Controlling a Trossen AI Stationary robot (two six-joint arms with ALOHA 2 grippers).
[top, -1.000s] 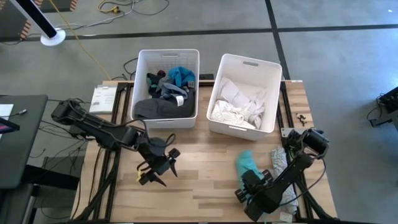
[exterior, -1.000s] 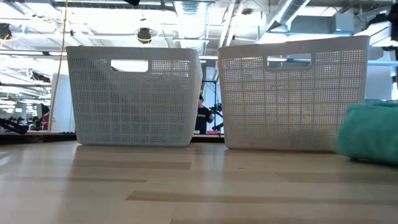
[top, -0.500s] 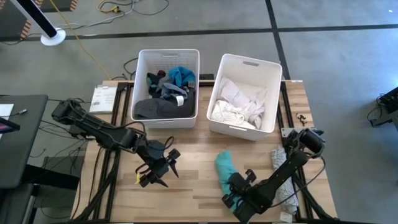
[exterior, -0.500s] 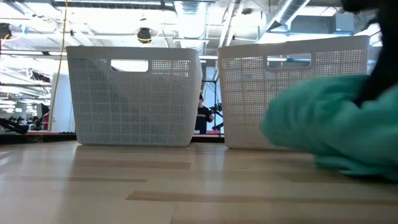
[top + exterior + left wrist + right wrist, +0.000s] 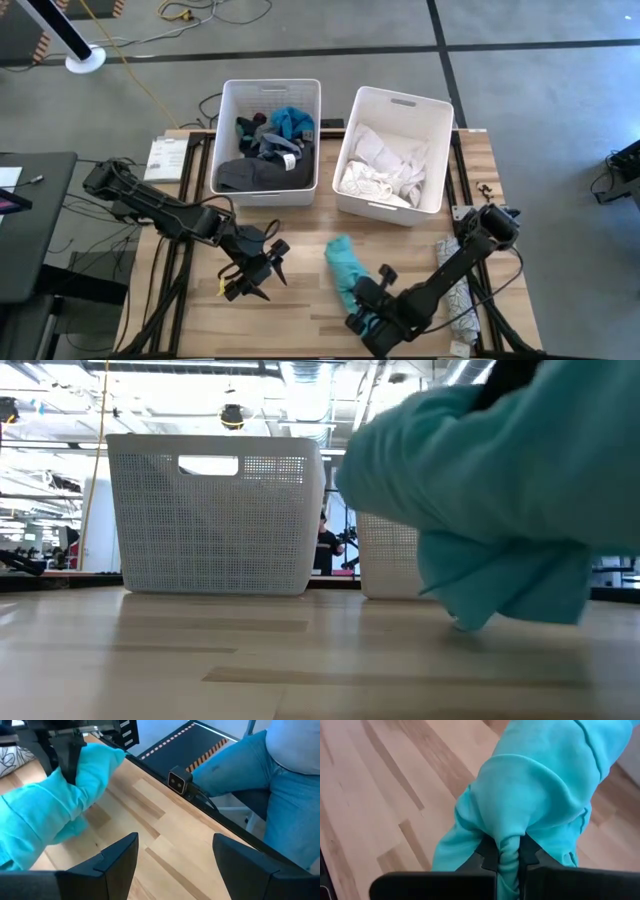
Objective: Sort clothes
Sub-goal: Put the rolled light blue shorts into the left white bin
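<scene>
Teal garment (image 5: 341, 268) pinched in right end effector (image 5: 362, 305), arm stretched low across table (image 5: 310, 300)

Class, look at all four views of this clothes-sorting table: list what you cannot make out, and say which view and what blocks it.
- Right white bin: low view, mostly hidden behind the teal garment.
- Right gripper: right wrist view, fingertips buried in teal fabric.
- Patterned cloth: high view, partly covered by the right arm.
- Person in jeans: left wrist view, cut off by the edge.
- Left bin: high view, lower garments covered by upper ones.
</scene>
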